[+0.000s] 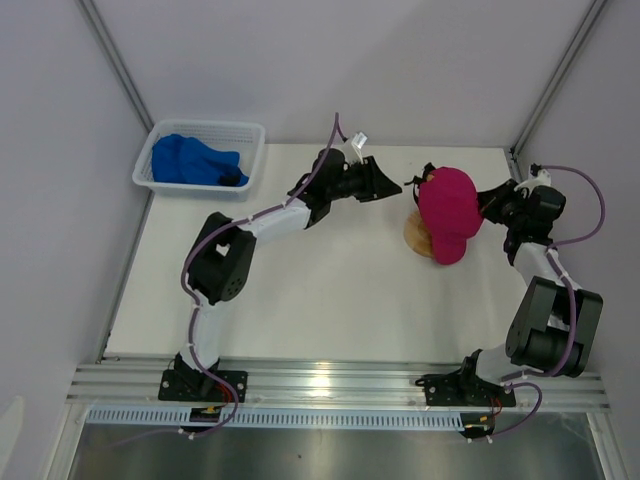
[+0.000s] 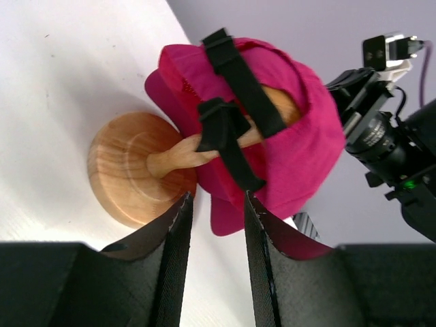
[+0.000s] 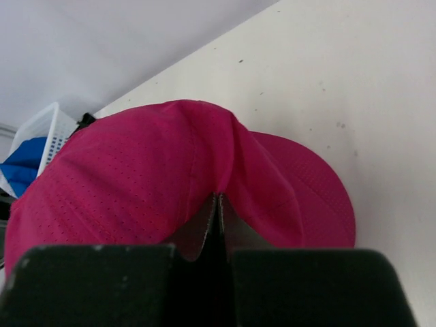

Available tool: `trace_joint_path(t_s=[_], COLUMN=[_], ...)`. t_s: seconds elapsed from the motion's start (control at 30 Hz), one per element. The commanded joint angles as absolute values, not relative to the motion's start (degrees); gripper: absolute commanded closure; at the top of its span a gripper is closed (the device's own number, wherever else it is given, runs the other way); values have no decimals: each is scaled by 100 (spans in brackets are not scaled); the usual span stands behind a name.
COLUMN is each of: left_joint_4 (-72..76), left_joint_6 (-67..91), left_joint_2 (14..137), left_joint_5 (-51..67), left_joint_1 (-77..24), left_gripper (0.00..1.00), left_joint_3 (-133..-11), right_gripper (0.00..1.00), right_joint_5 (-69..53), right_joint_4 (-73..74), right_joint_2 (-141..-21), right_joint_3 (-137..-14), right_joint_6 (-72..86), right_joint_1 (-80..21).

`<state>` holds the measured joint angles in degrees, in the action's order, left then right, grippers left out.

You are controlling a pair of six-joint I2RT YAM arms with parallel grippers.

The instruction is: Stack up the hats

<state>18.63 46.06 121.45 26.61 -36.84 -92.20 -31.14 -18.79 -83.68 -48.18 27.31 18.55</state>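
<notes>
**Pink hat on the stand, right gripper pinching its crown**

You are working over a plain white table boxed in by pale grey walls, with slanting metal posts at the far corners and a ribbed metal rail along the near edge.

At the far left corner sits a white mesh basket. The blue hats lie bundled inside it, and you cannot count them from here.

Far right of centre stands a round wooden stand. The pink hat is draped over its top, brim pointing toward you.

Your right gripper is clamped on a fold of the pink hat's crown, its 2 fingers pressed together through the cloth.

Your left gripper is spread apart and holds nothing. It points at the back of the hat, where a black strap crosses the opening, and its fingers sit just short of the fabric. The stand's base rests on the table below the hat.
</notes>
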Motion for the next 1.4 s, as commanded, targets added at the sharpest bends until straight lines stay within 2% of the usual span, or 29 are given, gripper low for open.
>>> trace_joint_path(t_s=[0.0,0.3,0.63,0.97,1.37], left_joint_4=[2109,1293,-614,-1116,-1213], left_joint_6=[4386,3780,3279,3006,3164], left_joint_2=[11593,11575,12682,12867,13516], left_joint_5=[2935,3436,2725,1969,2223], left_joint_1=[-3674,-3726,-3902,-3885,-3902], left_gripper=[60,58,59,63,61], left_joint_3=[-9413,-10388,-12540,-12394,-12885], right_gripper=[100,100,100,100,100], right_joint_5=[-3542,-3560,-3357,-3577,-3560], right_joint_4=[-2188,-1820,-1221,-1406,-1433], right_joint_2=[-8069,-7348,-7268,-7673,-7840], right_joint_3=[-4948,-5334,-5862,-6135,-6232], right_joint_6=[2848,2786,2294,2522,2496], right_joint_1=[1863,1846,1635,1626,1591])
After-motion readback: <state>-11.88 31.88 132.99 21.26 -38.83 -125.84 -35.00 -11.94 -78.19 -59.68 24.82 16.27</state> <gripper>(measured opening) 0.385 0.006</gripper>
